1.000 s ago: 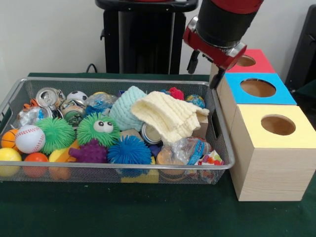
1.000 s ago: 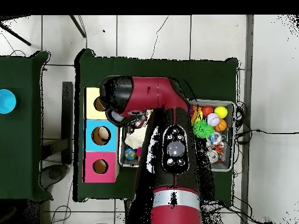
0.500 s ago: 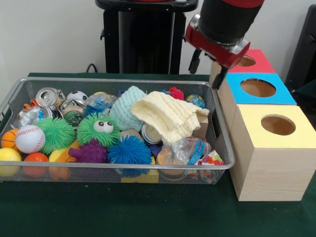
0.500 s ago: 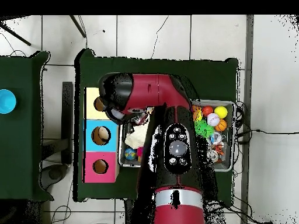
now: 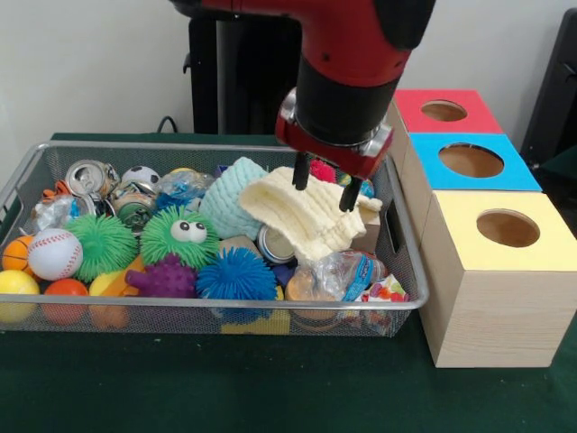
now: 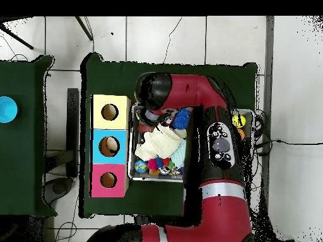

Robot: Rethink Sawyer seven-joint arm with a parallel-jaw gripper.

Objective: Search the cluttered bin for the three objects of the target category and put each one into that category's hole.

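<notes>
The gripper (image 5: 325,194), jaws apart and empty, hangs just above the cream knitted cloth (image 5: 306,215), which lies draped lengthwise from the teal cloth (image 5: 230,194) toward the wire bin's (image 5: 401,262) box-side end, over a can (image 5: 273,245) and plastic-wrapped items (image 5: 347,273).

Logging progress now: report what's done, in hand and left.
Done: apparently one object, pale and round, in the blue hole; the red and yellow holes show nothing inside. In hand: nothing; the open gripper hangs over the yellow cloth in the bin. Left: apparently two objects.
</notes>
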